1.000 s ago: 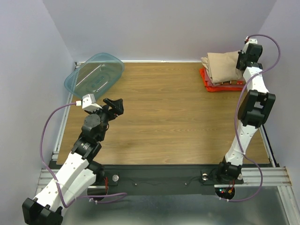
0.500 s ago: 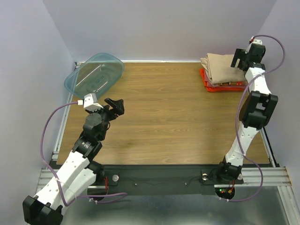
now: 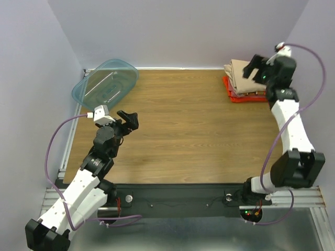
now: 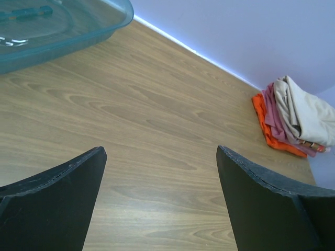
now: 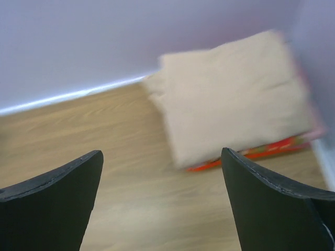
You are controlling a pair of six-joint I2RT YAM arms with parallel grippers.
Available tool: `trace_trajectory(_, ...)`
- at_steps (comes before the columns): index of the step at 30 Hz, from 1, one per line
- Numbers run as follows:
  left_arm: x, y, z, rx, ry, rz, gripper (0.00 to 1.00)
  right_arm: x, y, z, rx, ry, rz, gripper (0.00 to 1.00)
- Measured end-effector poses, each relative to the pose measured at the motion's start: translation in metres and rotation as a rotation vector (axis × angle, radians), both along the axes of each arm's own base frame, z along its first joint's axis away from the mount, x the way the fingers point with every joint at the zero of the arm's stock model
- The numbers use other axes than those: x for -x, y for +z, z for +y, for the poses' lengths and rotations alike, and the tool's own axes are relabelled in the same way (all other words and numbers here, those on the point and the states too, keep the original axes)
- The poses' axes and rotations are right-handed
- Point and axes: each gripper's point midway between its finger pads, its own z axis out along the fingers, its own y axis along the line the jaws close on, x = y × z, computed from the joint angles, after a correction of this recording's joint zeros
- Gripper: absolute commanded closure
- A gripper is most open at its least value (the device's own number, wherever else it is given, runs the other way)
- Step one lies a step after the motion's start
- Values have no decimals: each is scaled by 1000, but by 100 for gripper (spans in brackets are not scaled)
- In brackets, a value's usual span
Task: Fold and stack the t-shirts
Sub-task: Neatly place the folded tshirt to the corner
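Note:
The t-shirts lie folded in one stack at the table's back right corner. The tan shirt (image 3: pixel 241 77) is on top, a pink one (image 4: pixel 273 111) is in the middle and a red-orange one (image 3: pixel 246 98) is at the bottom. My right gripper (image 3: pixel 252 68) hovers above the stack's right part, open and holding nothing. In the right wrist view the tan shirt (image 5: pixel 235 94) and a red-orange edge (image 5: pixel 251 152) lie beyond the open right gripper (image 5: pixel 161 154). My left gripper (image 3: pixel 129 119) stands open over bare wood at mid-left, with only table between its fingers, as the left wrist view (image 4: pixel 160 151) confirms.
A translucent teal tub (image 3: pixel 104 81) sits tilted at the back left corner and shows at the top left of the left wrist view (image 4: pixel 57 26). Walls close the table at the back and on both sides. The wooden table (image 3: pixel 183 130) spreads between the two arms.
My right gripper has opened, let go of the tan shirt and lifted off the stack as its arm bent. The left arm has not moved.

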Motion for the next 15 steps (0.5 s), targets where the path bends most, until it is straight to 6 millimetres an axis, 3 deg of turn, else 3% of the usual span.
trace_trajectory(2, 2, -6, 0, 0, 1, 26, 1, 19, -13, 31, -51, 54, 14, 0)
trace_trajectory(4, 4, -12, 1, -1, 3, 52, 1, 61, -58, 70, -133, 128, 96, 0)
trace_trajectory(8, 12, -20, 0, 28, -10, 90, 1, 133, -118, 76, -221, 90, 189, 0)
trace_trajectory(10, 17, -19, -3, 66, -29, 85, 1, 163, -137, 76, -248, 69, 200, 0)
trace_trajectory(12, 22, -22, -5, 97, -45, 90, 1, 187, -148, 78, -278, 56, 196, 0)
trace_trajectory(15, 29, -26, -6, 130, -54, 97, 1, 203, -149, 79, -306, 46, 153, 0)
